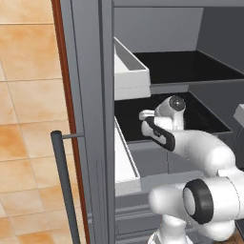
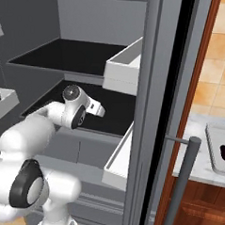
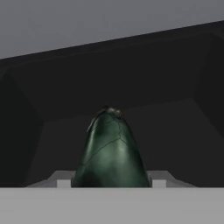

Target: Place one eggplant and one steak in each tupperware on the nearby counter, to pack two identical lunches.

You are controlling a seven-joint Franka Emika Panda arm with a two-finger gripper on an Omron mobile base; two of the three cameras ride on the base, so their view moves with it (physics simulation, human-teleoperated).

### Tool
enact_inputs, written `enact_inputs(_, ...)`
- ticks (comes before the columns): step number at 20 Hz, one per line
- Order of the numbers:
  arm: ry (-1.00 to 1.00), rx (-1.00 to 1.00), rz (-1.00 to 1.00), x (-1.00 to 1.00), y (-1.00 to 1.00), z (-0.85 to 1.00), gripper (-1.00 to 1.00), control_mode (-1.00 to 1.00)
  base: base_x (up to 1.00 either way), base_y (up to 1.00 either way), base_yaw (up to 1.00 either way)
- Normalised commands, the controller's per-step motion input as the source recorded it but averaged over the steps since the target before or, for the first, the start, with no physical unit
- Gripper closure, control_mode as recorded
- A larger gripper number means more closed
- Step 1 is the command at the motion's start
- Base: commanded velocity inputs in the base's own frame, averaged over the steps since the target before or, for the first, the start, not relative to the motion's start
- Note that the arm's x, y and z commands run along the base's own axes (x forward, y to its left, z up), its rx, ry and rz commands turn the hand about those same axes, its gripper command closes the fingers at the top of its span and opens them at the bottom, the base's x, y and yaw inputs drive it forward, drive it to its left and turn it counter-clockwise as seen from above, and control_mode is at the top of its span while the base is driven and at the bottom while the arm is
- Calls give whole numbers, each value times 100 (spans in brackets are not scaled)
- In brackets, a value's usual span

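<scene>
Hand view: a smooth, glossy dark teal-green oval eggplant (image 3: 110, 151) with faint pale crack-like veins and a small stem nub at its far end sits dead centre, base-on to the camera, tapering away. The two finger tips (image 3: 63, 180) show as pale grey blocks flush on either side of its wide end, so the gripper (image 3: 111, 181) looks clamped on the eggplant; the contact itself sits right at the grey band, so not fully certain. Behind it is a matte black shelf floor and dark grey walls.

Left base view: glossy white arm with black joint rings reaches into the grey fridge, wrist (image 1: 164, 116) over the lower matte black fridge shelf (image 1: 209, 119). The fingers are hidden behind the hand. A white boxy door bin (image 1: 128, 71) sits at upper-shelf level, a second one below it. A dark grey cylindrical door handle (image 1: 64, 181) stands at the left against orange wall tiles.

Right base view: same pose, with the hand (image 2: 84, 105) inside the lower shelf bay. At the far right, a pale grey-white round-cornered shallow tupperware tray (image 2: 215, 153) sits on the white-grey marbled stone counter (image 2: 194, 157), above reddish-brown wood cabinet fronts. A small purple-black oval eggplant (image 2: 224, 152) lies inside that tray, well apart from the arm. The tray is cut off by the frame edge.
</scene>
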Motion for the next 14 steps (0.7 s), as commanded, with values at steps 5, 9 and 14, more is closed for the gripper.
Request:
enact_inputs(5, 2, -1, 0, -96, -6, 94, 100, -100, 0, 0, 0)
enact_inputs(9, 6, -4, 0, -100, -1, 60, 100, -100, 0, 0, 0)
enact_inputs(14, 1, -2, 0, -100, -2, 33, 100, -100, 0, 0, 0)
